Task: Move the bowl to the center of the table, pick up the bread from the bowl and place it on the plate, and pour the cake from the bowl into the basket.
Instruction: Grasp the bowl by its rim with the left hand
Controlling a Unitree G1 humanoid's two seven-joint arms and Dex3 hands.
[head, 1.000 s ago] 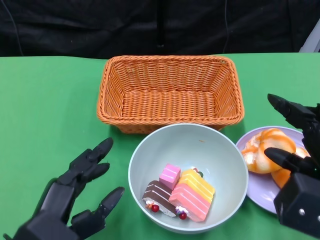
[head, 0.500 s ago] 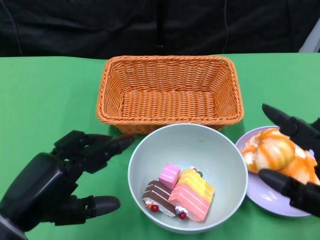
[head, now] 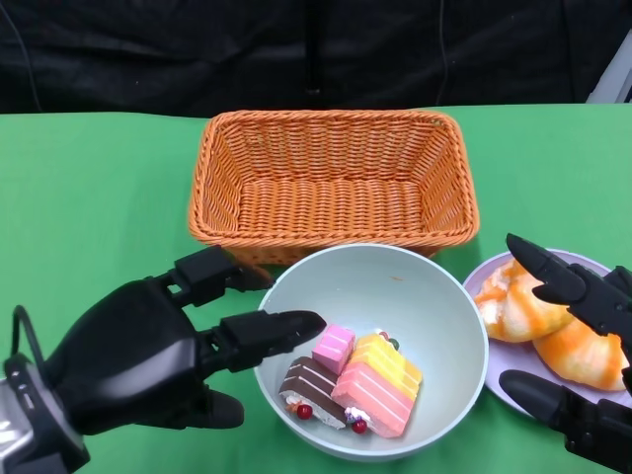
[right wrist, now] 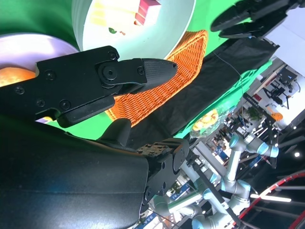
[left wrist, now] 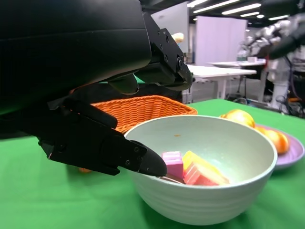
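Observation:
The pale green bowl (head: 395, 286) stands in front of the basket and holds pink, chocolate and striped cake pieces (head: 380, 380). My left hand (head: 148, 355) is at the bowl's left side with its fingers apart. One fingertip (left wrist: 152, 164) reaches over the rim, and nothing is gripped. The orange-and-white bread (head: 518, 311) lies on the purple plate (head: 504, 363) to the right of the bowl. My right hand (head: 583, 395) is over the plate's near side, fingers spread on either side of the bread and holding nothing.
The empty orange wicker basket (head: 336, 202) stands just behind the bowl, almost touching it. Green cloth covers the table, with a black backdrop at its far edge. Bowl and plate sit close together.
My left hand has moved right, up to the bowl's left rim. My right hand has drawn back, and the bread still lies on the plate.

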